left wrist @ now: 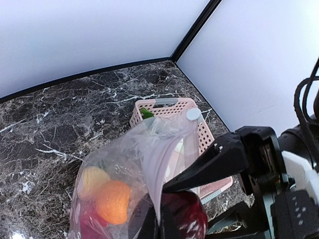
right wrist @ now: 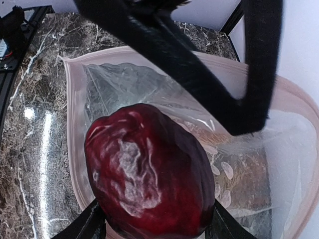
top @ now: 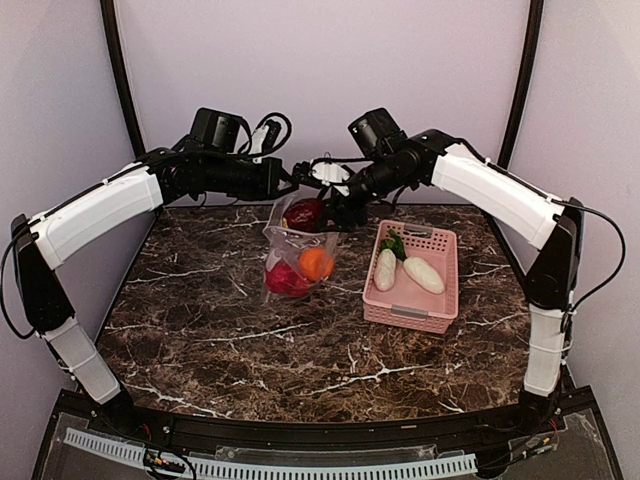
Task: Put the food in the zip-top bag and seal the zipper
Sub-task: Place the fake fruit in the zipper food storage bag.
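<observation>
One dark red piece [right wrist: 147,174], seemingly above zip-top bag [right wrist: 124,84]

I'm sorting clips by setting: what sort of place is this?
Likely a lab test booth, not a kitchen: plain pale walls box in a marble-patterned table, with two robot arms bolted on.

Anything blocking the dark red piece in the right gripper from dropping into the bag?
Nothing visible. The right gripper holds the dark red piece at the open mouth of the bag; the left gripper pinches the rim up. The orange lies lower inside.
</observation>
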You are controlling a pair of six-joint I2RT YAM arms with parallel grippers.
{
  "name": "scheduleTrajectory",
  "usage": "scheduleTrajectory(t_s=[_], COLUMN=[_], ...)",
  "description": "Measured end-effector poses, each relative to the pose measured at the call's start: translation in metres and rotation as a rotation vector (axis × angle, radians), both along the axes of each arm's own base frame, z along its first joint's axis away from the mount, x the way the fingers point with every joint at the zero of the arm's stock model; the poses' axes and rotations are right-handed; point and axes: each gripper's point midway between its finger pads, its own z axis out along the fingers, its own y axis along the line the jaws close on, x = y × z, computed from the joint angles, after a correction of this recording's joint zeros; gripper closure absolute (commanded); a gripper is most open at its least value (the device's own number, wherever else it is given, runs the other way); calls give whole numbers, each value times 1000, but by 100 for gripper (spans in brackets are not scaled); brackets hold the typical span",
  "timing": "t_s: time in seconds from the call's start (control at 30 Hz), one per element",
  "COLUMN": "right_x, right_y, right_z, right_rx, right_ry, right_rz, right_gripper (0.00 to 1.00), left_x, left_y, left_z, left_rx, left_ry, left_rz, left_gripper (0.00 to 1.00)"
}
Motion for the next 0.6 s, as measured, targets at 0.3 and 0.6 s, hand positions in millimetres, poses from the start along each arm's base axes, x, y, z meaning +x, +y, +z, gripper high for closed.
scheduleTrajectory(t_s=[0.3, 0.6], right_x=[12, 24], right_y=[-1, -2], right_z=[-4, 6], right_rx=[-78, -60], right_ry=[-106, -150], right_rz=[-86, -144], right_gripper=[20, 18], left_x=[-1, -3], left_y=[-1, -1], left_z=[-2, -10], left_rx=[-8, -5], left_ry=[14, 35], left_rz=[-1, -6], left_gripper=[99, 99])
